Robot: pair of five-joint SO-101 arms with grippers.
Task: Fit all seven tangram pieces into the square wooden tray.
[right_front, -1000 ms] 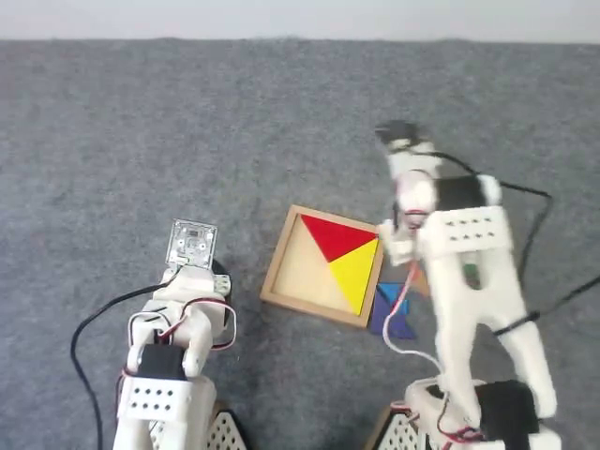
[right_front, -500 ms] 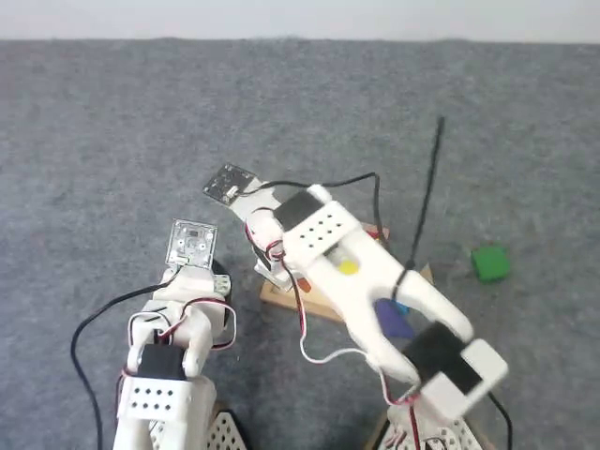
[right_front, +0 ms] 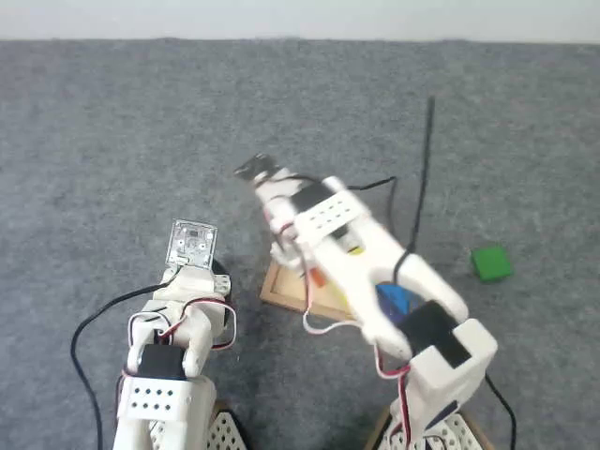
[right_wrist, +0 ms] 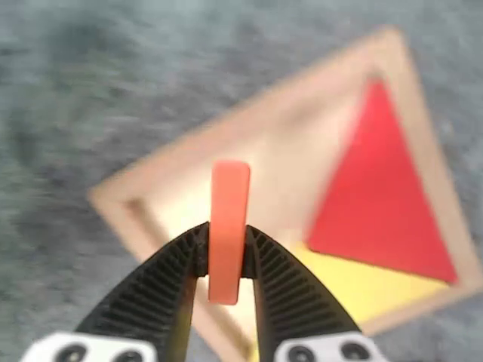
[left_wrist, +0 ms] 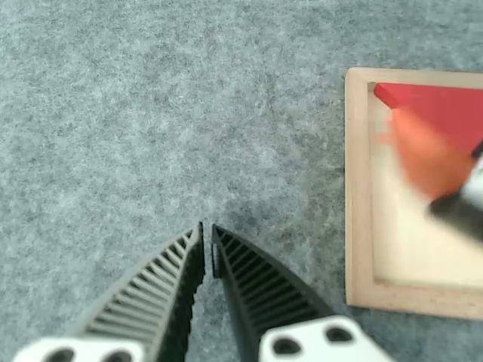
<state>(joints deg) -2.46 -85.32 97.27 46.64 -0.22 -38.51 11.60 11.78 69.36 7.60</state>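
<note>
"High view first. What is closest to us?"
"The left fingers [left_wrist: 207,228], over the gray carpet [right_front: 141,112]. They are pressed together and hold nothing. The wooden tray [right_front: 277,290] sits at their 3 o'clock."
"And the other arm?"
"The right fingers [right_wrist: 225,240] hang over the tray. They are clamped on an orange piece [right_wrist: 229,192], held on its edge."
"What is in the tray?"
"A red triangle [right_wrist: 377,196] and a yellow triangle [right_wrist: 355,290], touching each other. Beside them is bare wood."
"Anything else?"
"A blue piece [right_front: 398,300] peeks out under the right arm, at the tray's 4 o'clock. A green piece [right_front: 490,262] lies well apart, at the tray's 3 o'clock."
</note>
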